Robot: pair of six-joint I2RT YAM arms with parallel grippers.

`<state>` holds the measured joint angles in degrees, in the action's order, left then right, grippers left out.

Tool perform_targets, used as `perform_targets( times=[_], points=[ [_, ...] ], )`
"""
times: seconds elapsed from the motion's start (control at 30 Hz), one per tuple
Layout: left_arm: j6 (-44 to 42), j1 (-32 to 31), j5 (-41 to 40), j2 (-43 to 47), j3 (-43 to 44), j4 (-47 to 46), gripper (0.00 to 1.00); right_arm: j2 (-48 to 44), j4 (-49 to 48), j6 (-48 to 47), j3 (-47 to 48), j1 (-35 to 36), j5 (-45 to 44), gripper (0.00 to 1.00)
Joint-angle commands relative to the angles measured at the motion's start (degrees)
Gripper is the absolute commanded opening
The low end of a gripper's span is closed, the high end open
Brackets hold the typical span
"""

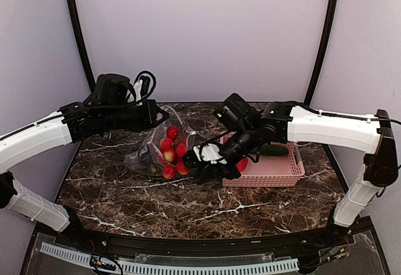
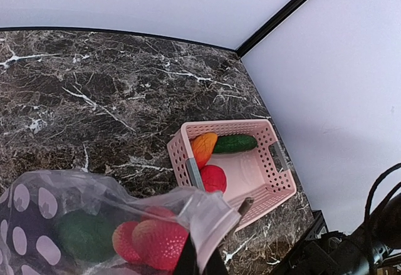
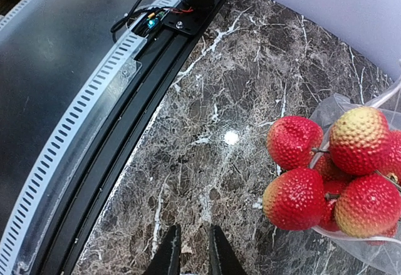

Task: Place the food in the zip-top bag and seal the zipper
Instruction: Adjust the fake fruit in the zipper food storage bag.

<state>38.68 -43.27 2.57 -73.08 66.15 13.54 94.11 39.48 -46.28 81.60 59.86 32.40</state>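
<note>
My left gripper [image 2: 200, 264] is shut on the whitish zipper strip [image 2: 216, 217] of the clear spotted zip-top bag [image 1: 147, 153], holding its mouth up off the table. Red berries [image 1: 170, 151] and a green pepper [image 2: 84, 234] lie in the bag. In the right wrist view the berries [image 3: 294, 197] bunch at the bag's edge [image 3: 376, 253]. My right gripper [image 3: 191, 259] hangs well above the marble beside them, jaws a narrow gap apart with nothing between. It sits between bag and basket [image 1: 210, 173]. An orange-red piece [image 2: 203, 146], a cucumber [image 2: 235, 143] and a red tomato [image 2: 213, 178] remain food in the basket.
The pink lattice basket [image 1: 285, 173] stands on the right of the dark marble table [image 1: 188, 206]. A black rail with a white slotted strip [image 3: 75, 137] runs along the near table edge. Light walls [image 1: 200, 31] close the back and sides.
</note>
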Motion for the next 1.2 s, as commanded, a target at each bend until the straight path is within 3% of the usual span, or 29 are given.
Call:
perform_targets(
  times=[0.0, 0.43, 0.67, 0.8, 1.17],
  points=[
    [0.39, 0.24, 1.56, 2.5, -0.35, 0.19, 0.01, 3.05, -2.25, -2.02, -0.39, 2.01, -6.21, 0.13],
    [0.68, 0.21, 4.38, 2.34, -1.63, 0.03, 0.01, 5.94, -13.24, 7.11, 7.79, 1.26, -13.25, 0.08],
    [0.54, 0.27, 5.77, 2.36, -2.27, 0.05, 0.01, 11.56, -13.31, 15.71, 14.44, -1.41, -11.12, 0.1],
    [0.17, 0.24, 5.17, 3.0, -2.63, 0.57, 0.01, 12.28, -12.2, 15.95, 14.33, -1.45, -9.83, 0.11],
    [-0.34, 0.23, 4.05, 3.05, -2.34, 1.13, 0.01, 1.04, -7.78, 6.41, 4.88, -2.57, -10.73, 0.13]
  ],
)
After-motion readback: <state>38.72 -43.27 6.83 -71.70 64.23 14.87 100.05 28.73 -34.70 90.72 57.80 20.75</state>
